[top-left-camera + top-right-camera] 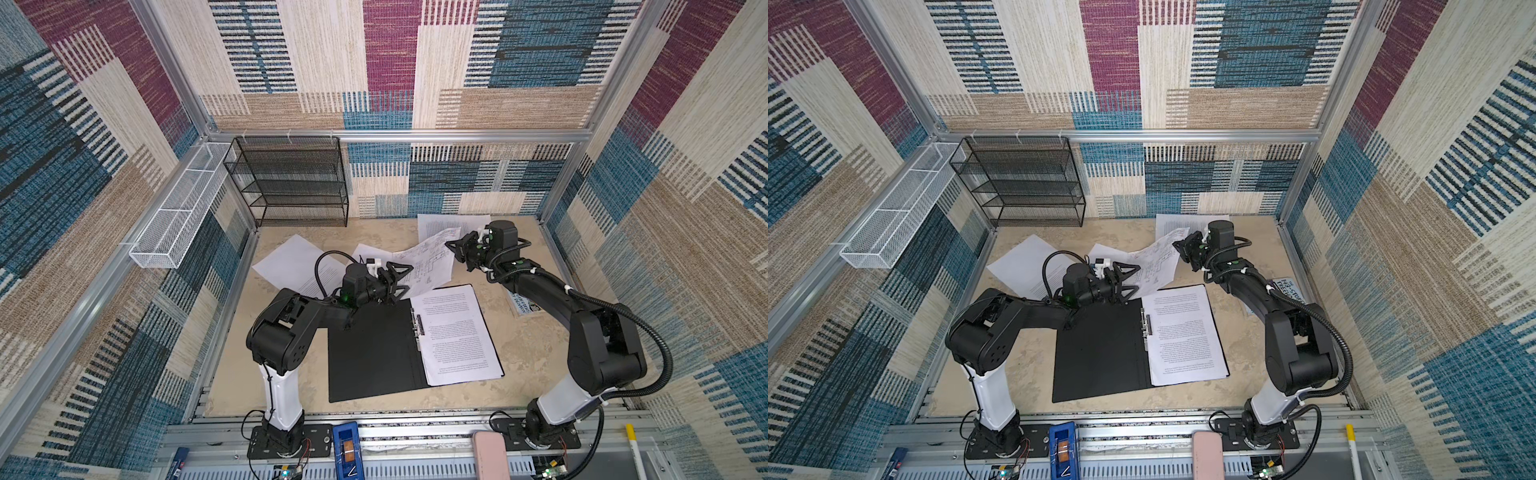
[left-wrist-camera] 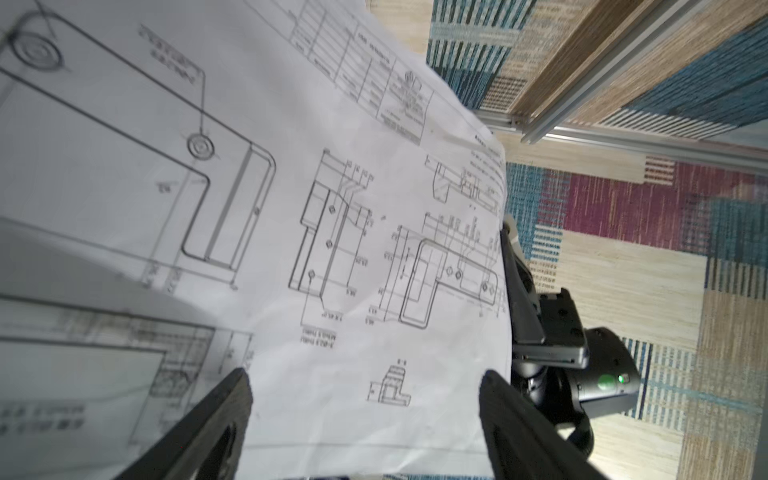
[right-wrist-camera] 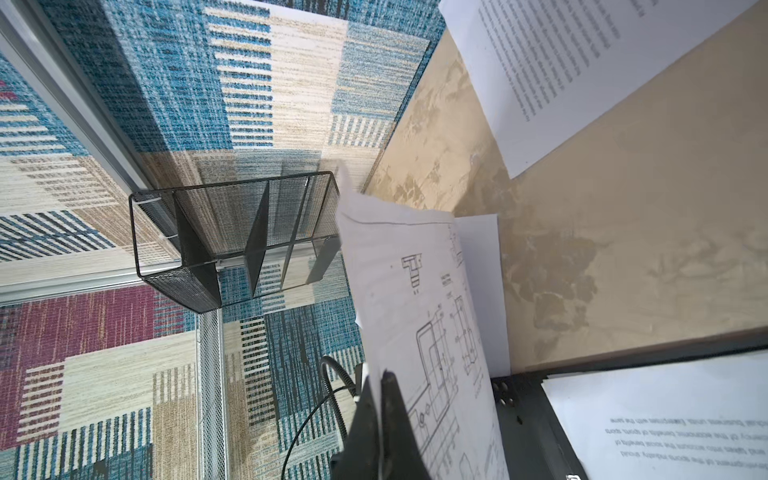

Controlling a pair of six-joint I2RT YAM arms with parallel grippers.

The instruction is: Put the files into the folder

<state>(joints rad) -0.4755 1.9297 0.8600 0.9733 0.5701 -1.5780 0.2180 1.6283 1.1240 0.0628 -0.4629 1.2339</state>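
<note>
Carpet-patterned walls, beige mottled table (image 1: 536, 357). Right tool (image 1: 451, 245) is pinched shut on one edge of the drawing sheet (image 1: 432, 259) and holds it up off the table, just beyond the folder's far edge. The right wrist view shows paper clamped in the closed jaws. Left tool (image 1: 405, 278) has its jaws wide apart at the sheet's opposite edge and grips nothing. In the left wrist view its fingers (image 2: 216, 428) frame the drawing, but I cannot tell if the edge sits between them. The sheet sags and curls between the tools.

Folder (image 1: 370, 357) lies open mid-table, black inside up. A text sheet (image 1: 457, 332) is already on its right half, beside the spine clip (image 1: 417, 324). More loose sheets lie beyond the folder:
- one far-left (image 1: 291, 262)
- one blank, under the drawing (image 1: 365, 251)
- one far-right by the back wall (image 1: 440, 224)

Book (image 1: 524, 306) is right of the folder, half hidden by the right arm.

Handling, as a judgement: the paper is light and floppy, creases easily and slides. Held at one edge it droops and may fold. Better to hold two opposite edges, lightly taut, then lay it flat on the text sheet. Pulling the tools apart too hard risks a tear.
</note>
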